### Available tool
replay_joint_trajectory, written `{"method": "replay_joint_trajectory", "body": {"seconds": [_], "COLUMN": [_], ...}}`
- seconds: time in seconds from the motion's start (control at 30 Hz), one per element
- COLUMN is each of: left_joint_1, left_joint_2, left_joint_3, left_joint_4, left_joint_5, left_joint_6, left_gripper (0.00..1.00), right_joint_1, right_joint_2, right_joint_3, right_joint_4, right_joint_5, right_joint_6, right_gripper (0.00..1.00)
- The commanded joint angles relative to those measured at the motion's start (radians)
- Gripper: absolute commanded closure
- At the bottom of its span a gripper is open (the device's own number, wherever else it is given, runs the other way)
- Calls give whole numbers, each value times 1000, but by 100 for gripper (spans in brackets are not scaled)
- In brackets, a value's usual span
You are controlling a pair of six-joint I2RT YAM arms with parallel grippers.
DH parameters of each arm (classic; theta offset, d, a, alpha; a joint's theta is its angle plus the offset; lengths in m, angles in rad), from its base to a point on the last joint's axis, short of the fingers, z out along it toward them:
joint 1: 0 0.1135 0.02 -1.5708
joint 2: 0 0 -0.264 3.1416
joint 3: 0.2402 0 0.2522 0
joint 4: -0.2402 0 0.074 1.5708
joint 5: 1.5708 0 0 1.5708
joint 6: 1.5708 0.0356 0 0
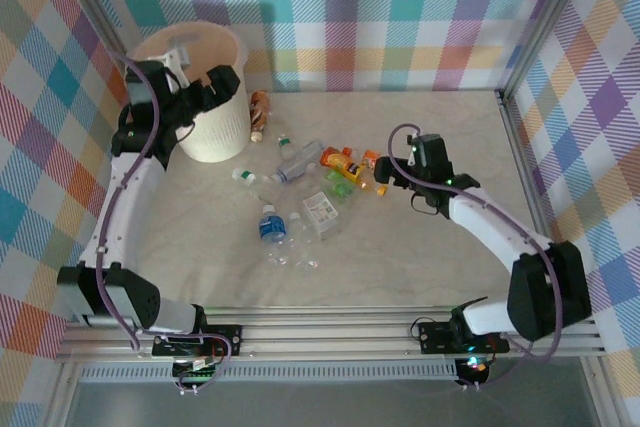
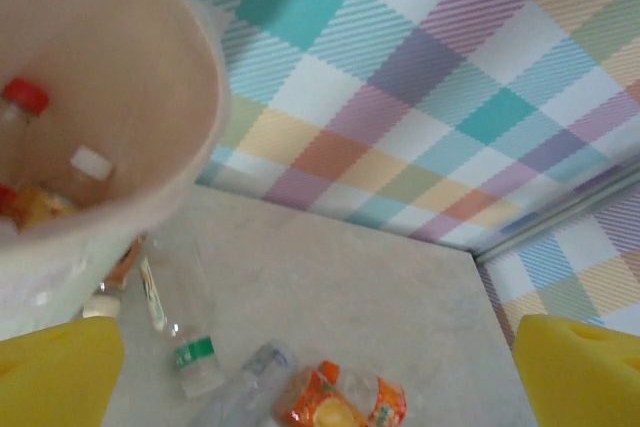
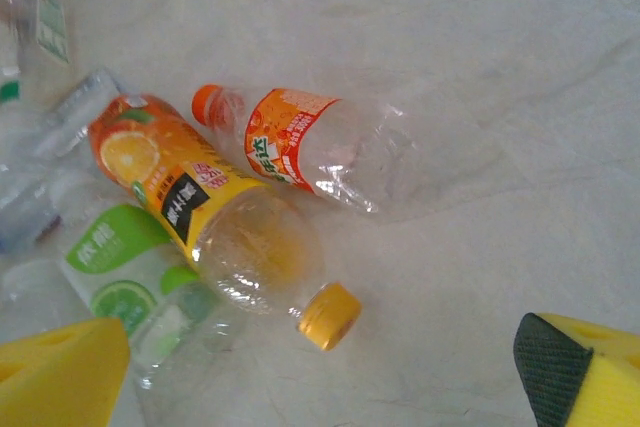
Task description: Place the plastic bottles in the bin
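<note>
Bottles (image 1: 300,159), 1 bin (image 1: 215,137) (2 pincers (image 2: 320,372) (image 3: 320,372))

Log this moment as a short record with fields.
bin: upright, far-left part of the table, red-capped bottle inside
left gripper: open, empty, beside the bin's rim
right gripper: open, empty, over the yellow-capped bottle
loose bottles: clustered mid-table, lying down
</note>
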Motion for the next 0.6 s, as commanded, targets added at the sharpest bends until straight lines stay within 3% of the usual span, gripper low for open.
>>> {"method": "replay_joint_trajectory", "body": {"seconds": [0.0, 0.27, 0.4, 0.57], "left_joint_1": [-5, -6, -8, -10], "left_joint_2": [-104, -258, -290, -303], "left_joint_3": [-102, -259, -289, -318], "left_joint_4": [67, -9, -22, -14], "left_joint_5": [50, 90, 79, 63], "left_joint_6": [-54, -36, -38, -42], "left_gripper": [0, 0, 0, 0], "right_joint_1": [-35, -73, -97, -110], "right_joint_2": [71, 299, 421, 583], "right_joint_3": [92, 308, 448, 637], "right_joint_4": [-61, -207, -298, -414], "right_joint_5": [-123, -167, -234, -211], "right_joint_6": [-251, -605, -727, -799], "right_gripper": [6, 11, 14, 17]}}
